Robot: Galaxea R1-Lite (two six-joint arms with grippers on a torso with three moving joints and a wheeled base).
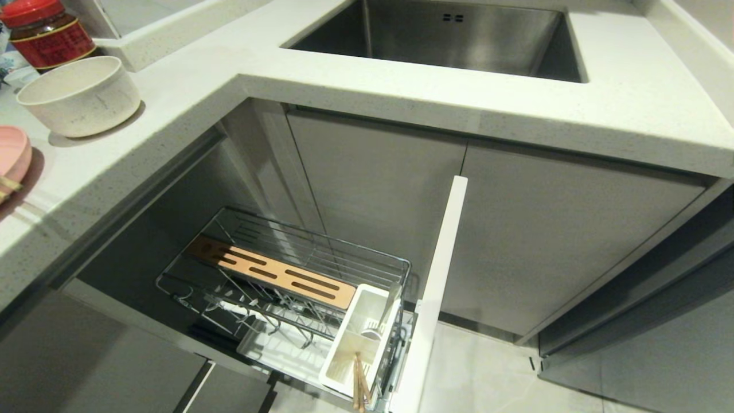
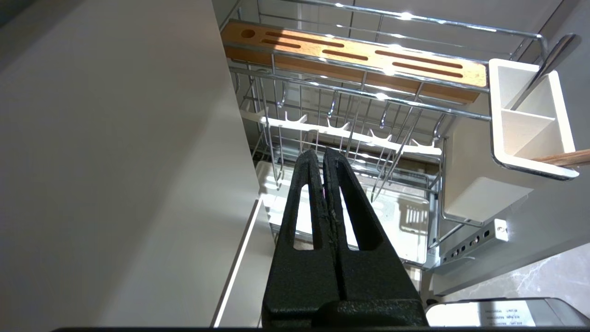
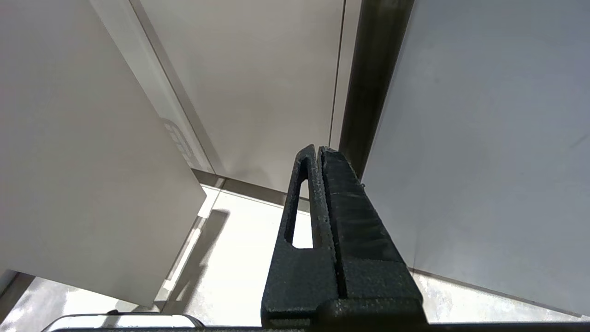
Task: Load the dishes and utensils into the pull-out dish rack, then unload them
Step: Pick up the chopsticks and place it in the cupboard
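Rack pulled out, both our grippers pressed shut and holding nothing.

In our head view we count one pull-out dish rack [image 1: 287,275] at 6 o'clock, carrying one slotted wooden strip [image 1: 275,272] and one white utensil holder [image 1: 358,338]; one pair of chopsticks [image 1: 360,384] stands in the holder's nearest compartment, and one silver fork handle [image 2: 546,62] leans in its far one. One off-white bowl [image 1: 80,94] and one pink plate [image 1: 12,158] sit on the countertop [image 1: 344,74] at 9 to 10 o'clock, beside one red-lidded jar [image 1: 46,31]. One steel sink [image 1: 447,37] lies at 12. Our left gripper [image 2: 322,154] hangs before the rack; our right gripper [image 3: 318,152] faces cabinet doors [image 3: 258,78].
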